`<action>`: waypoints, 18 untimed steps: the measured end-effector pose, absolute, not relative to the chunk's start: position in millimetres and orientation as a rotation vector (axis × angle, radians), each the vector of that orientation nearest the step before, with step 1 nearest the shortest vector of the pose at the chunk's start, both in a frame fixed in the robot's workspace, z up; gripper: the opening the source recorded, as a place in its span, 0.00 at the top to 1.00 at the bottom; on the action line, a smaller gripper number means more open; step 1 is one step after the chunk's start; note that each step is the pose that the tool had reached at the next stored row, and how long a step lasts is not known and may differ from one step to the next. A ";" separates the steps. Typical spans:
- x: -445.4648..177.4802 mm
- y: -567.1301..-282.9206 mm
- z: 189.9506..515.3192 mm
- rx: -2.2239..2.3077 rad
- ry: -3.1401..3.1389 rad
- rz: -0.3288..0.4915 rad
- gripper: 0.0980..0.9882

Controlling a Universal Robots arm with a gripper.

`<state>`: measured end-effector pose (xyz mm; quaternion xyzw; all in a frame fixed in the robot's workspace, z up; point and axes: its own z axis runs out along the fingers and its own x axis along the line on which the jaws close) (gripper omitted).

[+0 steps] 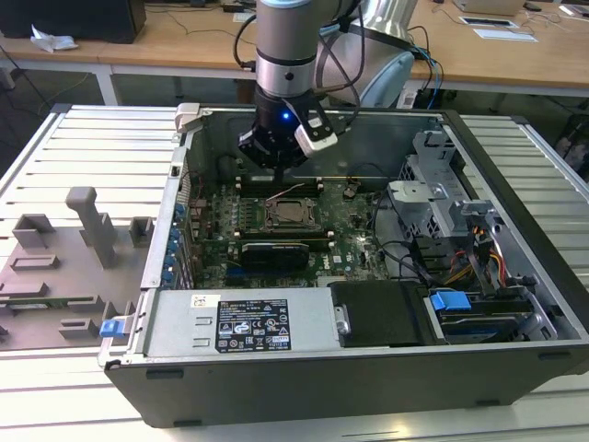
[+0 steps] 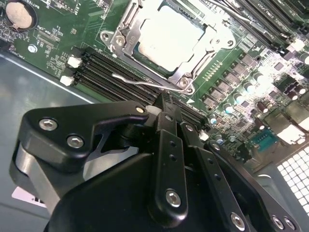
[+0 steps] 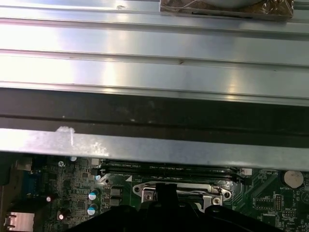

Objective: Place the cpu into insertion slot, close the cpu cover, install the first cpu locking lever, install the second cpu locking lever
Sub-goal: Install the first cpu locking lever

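Nearest the second wrist camera, the gripper [image 2: 166, 102] is seen as black links, and its fingers [image 2: 166, 145] are drawn together to a single tip. That tip is held just beside the end of a thin wire lever [image 2: 137, 81]; whether the two touch cannot be told. The lever is raised from one corner of the slot [image 2: 119, 42], slanting away from the slot's silver rim and out over the memory slots [image 2: 104, 67].

The cpu [image 2: 166, 36] is seated in the slot, and its pale metal top is framed by the cover [image 2: 211, 36], which is laid down flat around it. A coin battery [image 2: 20, 14] is mounted on the green board [image 2: 58, 34], well apart from the slot.

In the first wrist view, the slot's rim [image 3: 148, 195] is seen just past the dark gripper [image 3: 166, 191], with the battery [image 3: 293, 179] off to one side.

In the exterior view, the gripper [image 1: 279, 164] is hung at 12 o'clock of the cpu [image 1: 287, 215], close over the board [image 1: 354, 230]. A long black card [image 1: 273, 250] is set at 6 o'clock of the cpu. A power supply [image 1: 248, 322] is fitted at 6 o'clock inside the open case [image 1: 368, 373], and a drive cage [image 1: 433, 198] at 3 o'clock. The case is stood on a slatted table [image 1: 92, 138], and a grey fixture [image 1: 55, 267] is placed at the case's 9 o'clock.
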<state>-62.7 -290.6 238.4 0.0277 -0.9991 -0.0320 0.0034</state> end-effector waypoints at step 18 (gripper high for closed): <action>-57.9 -289.7 227.6 0.087 -3.131 -0.100 0.99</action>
